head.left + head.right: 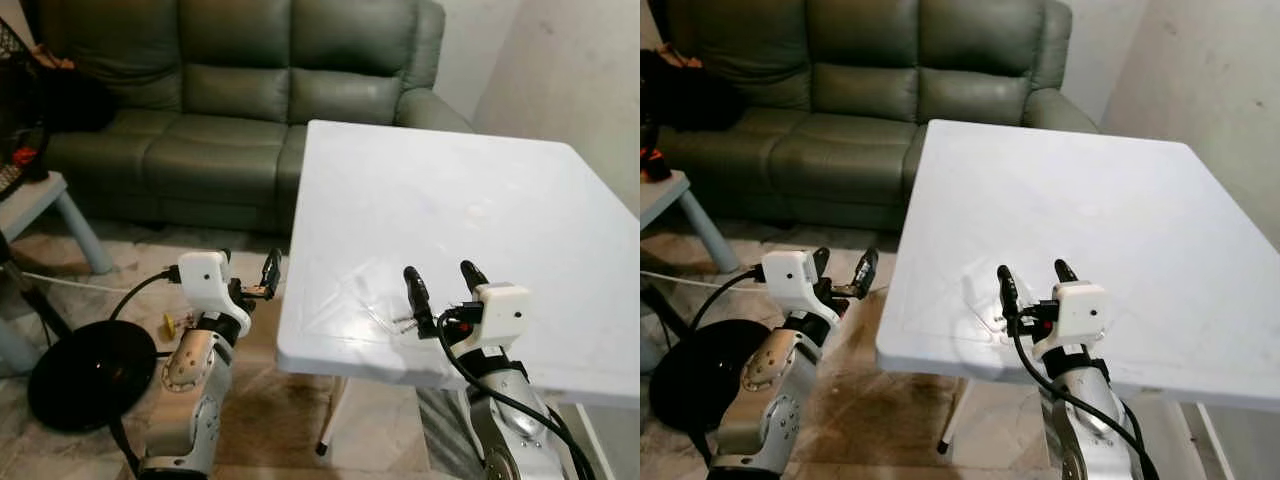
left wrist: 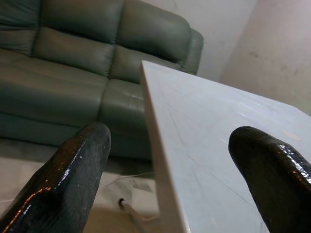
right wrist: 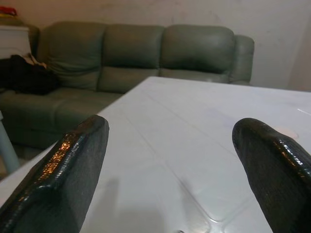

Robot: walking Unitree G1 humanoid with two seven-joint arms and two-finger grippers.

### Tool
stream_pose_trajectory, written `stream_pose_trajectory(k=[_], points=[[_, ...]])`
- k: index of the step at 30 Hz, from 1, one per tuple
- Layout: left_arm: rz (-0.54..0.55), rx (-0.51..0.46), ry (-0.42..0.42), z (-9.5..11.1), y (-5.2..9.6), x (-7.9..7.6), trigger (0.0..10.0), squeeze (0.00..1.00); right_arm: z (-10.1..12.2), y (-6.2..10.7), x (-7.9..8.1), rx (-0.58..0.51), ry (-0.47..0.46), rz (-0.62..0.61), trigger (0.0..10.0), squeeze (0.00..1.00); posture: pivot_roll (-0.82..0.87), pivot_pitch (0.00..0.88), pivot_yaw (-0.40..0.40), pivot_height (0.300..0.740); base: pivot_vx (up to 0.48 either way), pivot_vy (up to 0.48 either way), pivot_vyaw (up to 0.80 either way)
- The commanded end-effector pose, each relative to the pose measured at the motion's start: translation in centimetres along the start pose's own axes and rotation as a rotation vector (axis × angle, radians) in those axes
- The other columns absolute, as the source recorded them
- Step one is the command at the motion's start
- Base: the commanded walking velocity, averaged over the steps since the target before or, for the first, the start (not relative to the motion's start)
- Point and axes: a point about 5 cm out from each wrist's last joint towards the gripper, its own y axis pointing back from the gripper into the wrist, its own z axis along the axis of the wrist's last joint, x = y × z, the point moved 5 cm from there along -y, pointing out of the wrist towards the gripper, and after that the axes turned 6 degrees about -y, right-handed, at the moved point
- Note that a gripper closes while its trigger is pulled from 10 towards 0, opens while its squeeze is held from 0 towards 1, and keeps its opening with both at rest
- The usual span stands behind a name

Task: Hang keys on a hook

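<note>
R gripper (image 1: 441,284) spread, over table (image 1: 520,200) near edge | L gripper (image 1: 250,270) spread, off-table

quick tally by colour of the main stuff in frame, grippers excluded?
Green: 1, sofa
White: 1, folding table
Black: 1, round base on the floor
Metal: 1, keys on the table's near edge, by the open right gripper
Total: 4
</note>
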Motion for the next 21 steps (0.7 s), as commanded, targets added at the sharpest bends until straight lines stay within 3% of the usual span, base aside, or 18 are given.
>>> stream_pose_trajectory(k=[1,21], points=[[-0.029,0.013,-0.009,-0.2,-0.1,-1.1,10.0,0.00,0.2,0.2,-1.0,0.007,0.003,-0.028,10.0,0.00,0.13,0.000,-0.055,0.740,0.000,0.000,0.00],[-0.148,0.024,-0.090,-0.7,0.4,-3.9,10.0,0.00,-0.8,-1.5,-3.9,0.145,0.052,-0.263,10.0,0.00,0.12,0.029,-0.059,0.740,0.000,0.000,0.00]])
